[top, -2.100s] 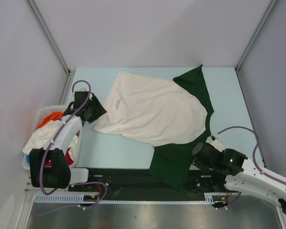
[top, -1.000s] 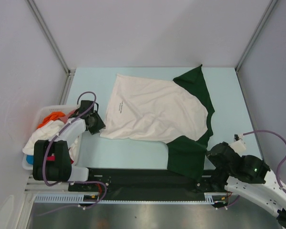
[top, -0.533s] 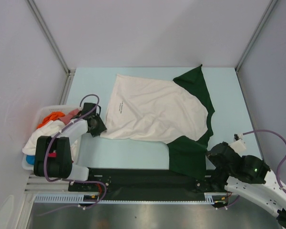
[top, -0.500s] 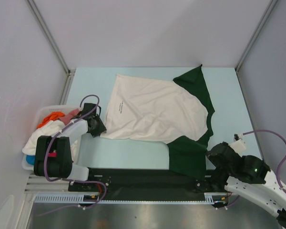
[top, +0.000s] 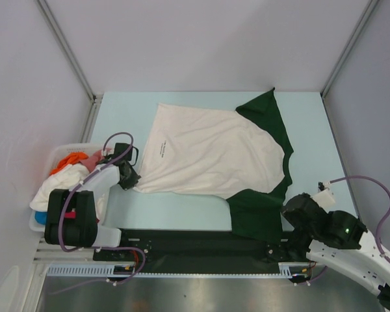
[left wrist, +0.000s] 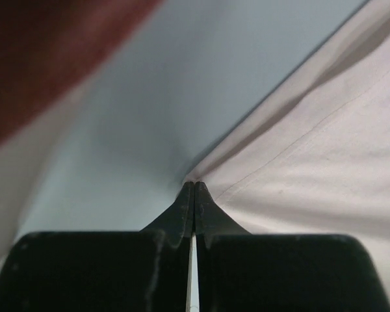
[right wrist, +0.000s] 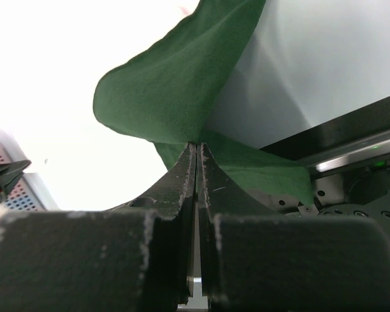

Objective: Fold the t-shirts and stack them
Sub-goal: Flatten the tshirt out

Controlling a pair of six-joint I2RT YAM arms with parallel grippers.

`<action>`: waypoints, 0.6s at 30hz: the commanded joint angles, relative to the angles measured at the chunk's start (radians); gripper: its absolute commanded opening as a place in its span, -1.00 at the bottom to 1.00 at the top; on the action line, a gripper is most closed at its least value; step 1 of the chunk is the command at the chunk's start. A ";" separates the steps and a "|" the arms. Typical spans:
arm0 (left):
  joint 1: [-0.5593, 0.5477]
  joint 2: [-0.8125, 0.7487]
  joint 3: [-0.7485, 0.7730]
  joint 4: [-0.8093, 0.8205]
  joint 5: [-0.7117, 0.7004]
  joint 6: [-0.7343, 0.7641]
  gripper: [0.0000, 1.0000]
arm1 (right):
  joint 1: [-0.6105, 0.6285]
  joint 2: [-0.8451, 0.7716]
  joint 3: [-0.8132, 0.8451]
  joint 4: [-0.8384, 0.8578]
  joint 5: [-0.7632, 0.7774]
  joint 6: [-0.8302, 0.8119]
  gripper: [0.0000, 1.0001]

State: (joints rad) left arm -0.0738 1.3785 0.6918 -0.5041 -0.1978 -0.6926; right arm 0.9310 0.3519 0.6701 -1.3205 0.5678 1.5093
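Observation:
A cream-white t-shirt (top: 208, 153) with dark green sleeves lies spread on the pale blue table (top: 312, 130), small dark print near its left edge. My left gripper (top: 131, 182) is shut on the shirt's near-left hem corner; in the left wrist view the closed fingertips (left wrist: 194, 184) pinch the cream cloth (left wrist: 325, 169) low over the table. My right gripper (top: 288, 217) is shut on the near green sleeve (top: 255, 211). In the right wrist view this green cloth (right wrist: 175, 84) rises in a fold from the closed jaws (right wrist: 196, 145).
A white plastic basket (top: 34, 223) stands off the table's left edge, holding orange (top: 69, 160), white (top: 57, 185) and blue (top: 39, 216) t-shirts. A red blur (left wrist: 45, 52) fills the upper left of the left wrist view. A black rail (top: 182, 242) runs along the near edge.
My left gripper has shut on the shirt's hem corner and drawn it slightly left and nearer. The right gripper has held its grip on the sleeve while moving up and right.

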 commanded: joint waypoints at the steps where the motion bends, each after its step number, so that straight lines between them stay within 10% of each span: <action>1: 0.002 -0.038 -0.006 -0.062 -0.126 -0.067 -0.99 | -0.003 0.033 0.033 -0.025 0.044 -0.004 -1.00; 18: -0.001 -0.027 0.032 -0.028 -0.157 -0.028 -0.99 | 0.000 0.153 0.037 0.012 0.014 -0.090 -1.00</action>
State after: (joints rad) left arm -0.0872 1.3735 0.6960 -0.5442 -0.2790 -0.7258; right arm 0.9314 0.4839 0.6704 -1.3140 0.5560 1.4521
